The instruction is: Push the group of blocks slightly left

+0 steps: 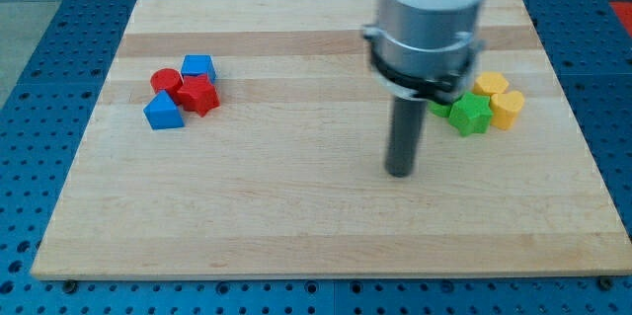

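Note:
A group of blocks lies at the view's right: a green star-shaped block [471, 114], a yellow block [490, 85] above it, a yellow block [507, 109] to its right, and a bit of another green block [438, 109] showing behind the arm. My tip [399, 172] rests on the board, below and to the left of this group, apart from it. A second group lies at the view's left: a red cylinder [166, 82], a blue cube [198, 67], a red star-shaped block [198, 96] and a blue block [163, 113].
The blocks lie on a wooden board [296, 226] on a blue perforated table. The arm's white and grey body [427, 19] hangs over the board's upper right and hides part of the right group.

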Available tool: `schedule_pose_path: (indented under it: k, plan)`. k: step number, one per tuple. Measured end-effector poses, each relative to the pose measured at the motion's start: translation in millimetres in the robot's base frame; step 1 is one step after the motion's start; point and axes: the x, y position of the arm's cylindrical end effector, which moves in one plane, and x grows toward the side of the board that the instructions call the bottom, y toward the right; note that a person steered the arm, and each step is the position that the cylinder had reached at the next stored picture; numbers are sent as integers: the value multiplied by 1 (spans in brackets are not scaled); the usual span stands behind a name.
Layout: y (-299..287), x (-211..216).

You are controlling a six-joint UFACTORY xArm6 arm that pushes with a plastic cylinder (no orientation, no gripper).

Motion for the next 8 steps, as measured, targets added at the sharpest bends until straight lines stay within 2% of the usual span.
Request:
schedule_pose_path:
  k: [2, 3, 5, 8]
  plan:
    - [104, -15]
    - [133, -29]
    - [141, -62]
    - [132, -69]
